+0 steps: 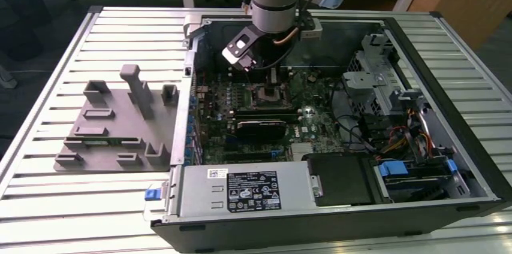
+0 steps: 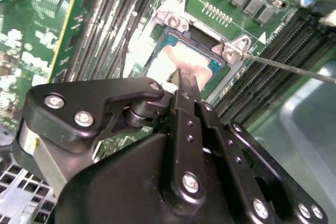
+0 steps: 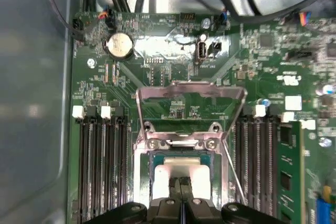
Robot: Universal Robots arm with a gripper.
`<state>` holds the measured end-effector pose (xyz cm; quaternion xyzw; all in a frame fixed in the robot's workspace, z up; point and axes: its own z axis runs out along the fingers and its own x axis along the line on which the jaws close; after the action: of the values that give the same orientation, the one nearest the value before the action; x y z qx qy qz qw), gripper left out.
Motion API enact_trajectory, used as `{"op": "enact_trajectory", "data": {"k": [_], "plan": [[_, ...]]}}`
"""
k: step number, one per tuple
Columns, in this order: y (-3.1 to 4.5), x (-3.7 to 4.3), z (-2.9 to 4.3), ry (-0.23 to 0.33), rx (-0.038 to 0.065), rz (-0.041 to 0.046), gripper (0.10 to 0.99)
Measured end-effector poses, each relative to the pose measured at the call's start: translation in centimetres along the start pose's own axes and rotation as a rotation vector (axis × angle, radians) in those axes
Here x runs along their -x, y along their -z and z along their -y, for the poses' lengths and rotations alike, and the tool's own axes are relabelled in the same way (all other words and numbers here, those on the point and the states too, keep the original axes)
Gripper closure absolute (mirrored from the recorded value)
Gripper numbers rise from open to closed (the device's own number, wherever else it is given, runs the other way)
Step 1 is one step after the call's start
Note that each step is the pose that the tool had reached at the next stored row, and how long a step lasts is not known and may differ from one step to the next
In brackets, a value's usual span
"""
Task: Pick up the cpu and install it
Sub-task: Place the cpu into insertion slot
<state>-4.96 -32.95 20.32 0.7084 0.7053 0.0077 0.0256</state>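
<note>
Open PC case (image 1: pixel 320 230) takes up the middle and lower right of the exterior view. The arm hangs in from the upper middle, over the motherboard (image 1: pixel 320 125). Socket (image 1: pixel 272 93) is mid-board, load plate (image 3: pixel 191 92) tipped up, lever (image 2: pixel 289 66) free. The cpu (image 2: pixel 181 56) lies flat inside the socket frame. Gripper (image 2: pixel 186 83) fingers are pressed together with nothing between them, tips over the chip's centre; contact can't be told. Judgement: seating needs the chip square, no tilt, no sideways drag, light vertical force only.
</note>
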Motion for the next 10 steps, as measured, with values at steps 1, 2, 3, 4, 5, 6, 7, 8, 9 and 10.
{"op": "enact_trajectory", "data": {"k": [1, 2, 3, 4, 5, 6, 7, 8, 9, 10], "plan": [[0.36, 0.02, -0.01, 0.000, 0.000, 0.0003, 0.980], [0.68, 0.02, -0.03, 0.000, 0.000, 0.0004, 0.980], [1.03, 0.03, -0.04, 0.000, 0.000, 0.0004, 0.980], [1.45, 0.05, -0.06, 0.000, 0.000, 0.0006, 0.980], [1.87, 0.06, -0.08, 0.000, 0.000, 0.0006, 0.980], [2.29, 0.07, -0.10, 0.000, 0.000, 0.0006, 0.980], [2.72, 0.08, -0.12, 0.000, 0.000, 0.0004, 0.980], [3.19, 0.09, -0.14, 0.000, 0.000, 0.0007, 0.980], [3.63, 0.10, -0.16, 0.000, 0.000, 0.0005, 0.980], [4.05, 0.11, -0.18, 0.000, 0.000, 0.0005, 0.980]]}}
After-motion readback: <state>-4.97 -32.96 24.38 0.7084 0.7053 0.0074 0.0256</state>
